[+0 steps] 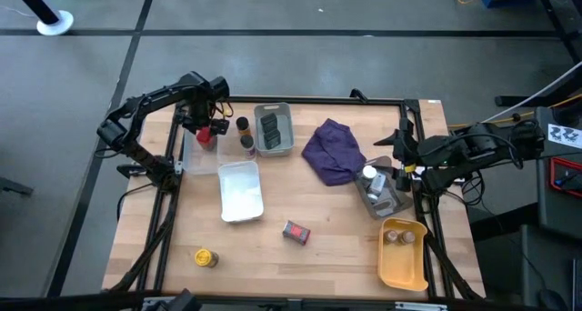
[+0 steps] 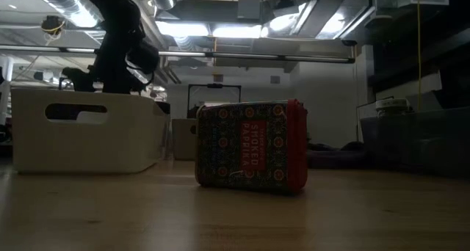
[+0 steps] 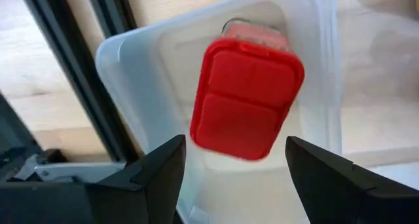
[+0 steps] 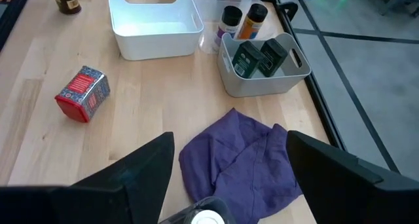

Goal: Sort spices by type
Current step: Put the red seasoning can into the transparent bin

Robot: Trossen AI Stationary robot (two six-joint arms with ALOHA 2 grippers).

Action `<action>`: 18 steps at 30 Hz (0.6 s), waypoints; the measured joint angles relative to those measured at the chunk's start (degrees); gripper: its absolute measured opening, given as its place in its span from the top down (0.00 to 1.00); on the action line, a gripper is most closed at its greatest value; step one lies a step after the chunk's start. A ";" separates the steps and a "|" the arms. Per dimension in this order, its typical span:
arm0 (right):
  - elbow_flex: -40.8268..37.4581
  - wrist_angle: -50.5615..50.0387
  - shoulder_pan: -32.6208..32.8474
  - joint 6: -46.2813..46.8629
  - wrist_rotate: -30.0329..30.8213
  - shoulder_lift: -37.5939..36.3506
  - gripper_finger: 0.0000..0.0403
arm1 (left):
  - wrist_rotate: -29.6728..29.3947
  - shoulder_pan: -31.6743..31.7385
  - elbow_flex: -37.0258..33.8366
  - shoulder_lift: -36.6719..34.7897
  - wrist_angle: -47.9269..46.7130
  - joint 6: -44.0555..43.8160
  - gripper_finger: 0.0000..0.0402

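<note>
A spice jar with a red lid (image 3: pixel 245 99) stands in the clear tray (image 3: pixel 144 67) at the table's far left. My left gripper (image 3: pixel 236 145) hangs over it, pointing down, open, with a finger on either side of the lid and apart from it. In the high view the gripper (image 1: pixel 202 122) is just above the red jar (image 1: pixel 206 136). My right gripper (image 4: pixel 229 178) is open and held high at the table's right, near the purple cloth (image 4: pixel 239 162), with nothing between its fingers. A red paprika tin (image 1: pixel 296 231) lies on the bare table.
Two jars (image 1: pixel 245 135) stand beside the clear tray. A grey tray (image 1: pixel 273 129) holds dark tins. A white tray (image 1: pixel 241 191) is at mid-table and a yellow jar (image 1: pixel 205 257) near the front left. A yellow tray (image 1: pixel 403 252) and a tray with a white-capped jar (image 1: pixel 369 175) are on the right.
</note>
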 joint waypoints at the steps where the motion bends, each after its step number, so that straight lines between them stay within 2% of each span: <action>1: 0.00 0.00 0.00 0.00 0.00 0.00 0.27 | 0.00 0.00 0.44 -0.08 -0.91 0.13 0.39; 12: 0.00 0.00 0.00 0.04 0.00 0.02 0.27 | 0.32 -0.41 8.91 -3.21 -7.27 0.81 0.39; 18: 0.00 0.01 0.00 0.03 0.00 0.04 0.27 | 5.77 -5.64 10.32 -7.74 -6.32 -0.77 0.39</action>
